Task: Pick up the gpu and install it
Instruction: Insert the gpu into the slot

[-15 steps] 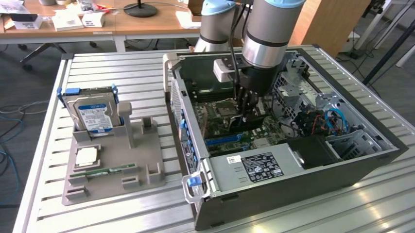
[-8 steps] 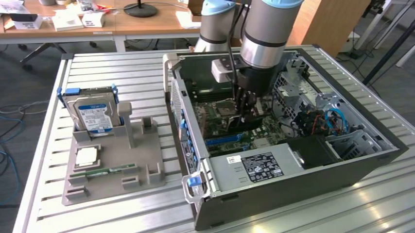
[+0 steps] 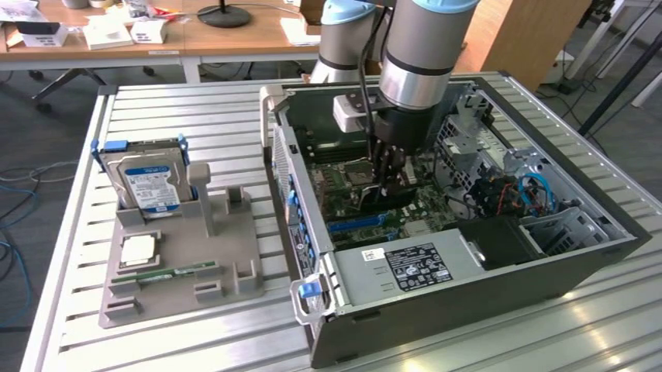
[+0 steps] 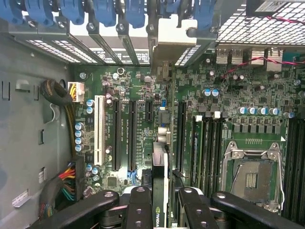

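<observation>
Dark gpu (image 4: 160, 164) was edge-on, pinched by the pincer (image 4: 163, 195), right over the green motherboard (image 4: 143, 86) slots inside the open PC case (image 3: 579, 263); couldn't tell if it touched a slot. Hard drive (image 3: 150, 182) stood in a grey holder (image 3: 176, 256) on the slatted worktop (image 3: 186, 116) beside the case.

Arm (image 3: 419, 54) reaching down, pincer (image 4: 164, 202) pointing downward, fingers (image 4: 139, 205) clamped on gpu (image 4: 160, 171)

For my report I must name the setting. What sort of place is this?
Probably a robotics lab: a robot arm reaches into an open computer case on a metal table, office desks behind.
</observation>
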Action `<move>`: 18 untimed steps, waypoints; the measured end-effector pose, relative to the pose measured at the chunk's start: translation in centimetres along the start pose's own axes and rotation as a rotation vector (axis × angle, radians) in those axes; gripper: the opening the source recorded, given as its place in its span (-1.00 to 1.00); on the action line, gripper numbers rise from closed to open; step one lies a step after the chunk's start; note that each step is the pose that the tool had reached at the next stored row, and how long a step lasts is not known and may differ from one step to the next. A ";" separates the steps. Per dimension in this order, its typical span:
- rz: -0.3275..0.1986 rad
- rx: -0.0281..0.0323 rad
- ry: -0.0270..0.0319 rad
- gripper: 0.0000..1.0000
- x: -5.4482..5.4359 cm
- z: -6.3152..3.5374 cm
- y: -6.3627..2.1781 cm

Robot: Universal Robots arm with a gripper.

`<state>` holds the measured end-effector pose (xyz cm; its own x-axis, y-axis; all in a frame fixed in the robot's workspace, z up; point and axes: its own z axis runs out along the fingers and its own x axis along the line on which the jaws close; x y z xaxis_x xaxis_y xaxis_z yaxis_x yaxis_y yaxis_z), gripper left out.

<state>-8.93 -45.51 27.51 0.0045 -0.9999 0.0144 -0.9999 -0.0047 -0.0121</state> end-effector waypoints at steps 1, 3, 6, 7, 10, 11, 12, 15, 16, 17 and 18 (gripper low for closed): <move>0.000 0.0000 0.0000 -0.47 0.0 0.00 0.00; 0.000 0.0000 0.0000 -0.47 0.0 0.00 0.01; 0.000 0.0002 0.0000 -0.47 0.0 0.00 0.18; 0.000 0.0002 0.0000 -0.47 0.0 0.01 0.27; 0.000 0.0003 0.0000 -0.47 0.0 0.03 0.54; 0.000 0.0003 0.0000 -0.47 0.0 0.03 0.60; 0.000 0.0003 0.0000 -0.47 0.0 0.03 0.61; 0.000 0.0002 0.0000 -0.47 0.0 0.03 0.61; 0.000 0.0002 0.0000 -0.47 0.0 0.03 0.61; 0.000 0.0003 0.0000 -0.47 0.0 0.03 0.65; 0.000 0.0003 0.0000 -0.47 0.0 0.04 0.71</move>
<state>-9.64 -45.51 27.46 0.0042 -0.9999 0.0144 -0.9999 -0.0044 -0.0124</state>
